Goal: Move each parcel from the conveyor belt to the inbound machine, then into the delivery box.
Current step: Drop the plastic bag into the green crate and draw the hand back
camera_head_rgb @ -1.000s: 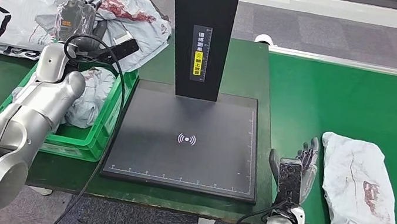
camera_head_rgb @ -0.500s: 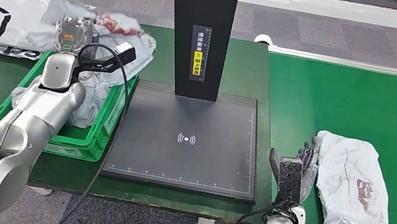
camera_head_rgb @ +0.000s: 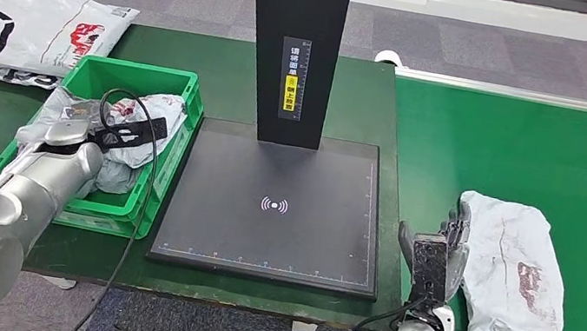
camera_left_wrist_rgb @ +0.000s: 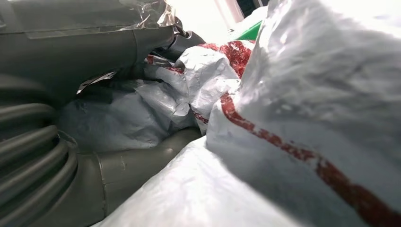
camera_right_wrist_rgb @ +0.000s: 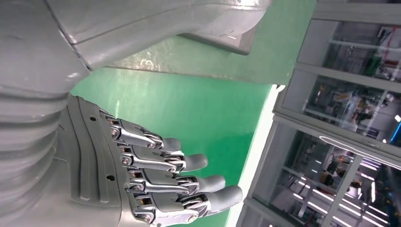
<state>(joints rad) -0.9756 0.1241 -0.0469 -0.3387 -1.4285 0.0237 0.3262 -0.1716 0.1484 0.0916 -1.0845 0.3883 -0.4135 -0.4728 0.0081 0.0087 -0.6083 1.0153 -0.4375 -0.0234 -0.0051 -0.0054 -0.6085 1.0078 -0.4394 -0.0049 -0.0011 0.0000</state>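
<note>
My left hand point(camera_head_rgb: 71, 132) has come down into the green delivery box point(camera_head_rgb: 164, 79), carrying its parcel point(camera_head_rgb: 136, 111) in with it (whether the fingers have released, I cannot tell). The next parcel point(camera_head_rgb: 511, 273) now lies just beside my open-fingered right hand point(camera_head_rgb: 439, 253).

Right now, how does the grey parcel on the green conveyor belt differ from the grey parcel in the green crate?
The grey parcel on the green conveyor belt lies flat, beside the right hand. The grey parcel in the green crate is crumpled, with the left hand in it. Both are grey plastic bags with red marks.
</note>
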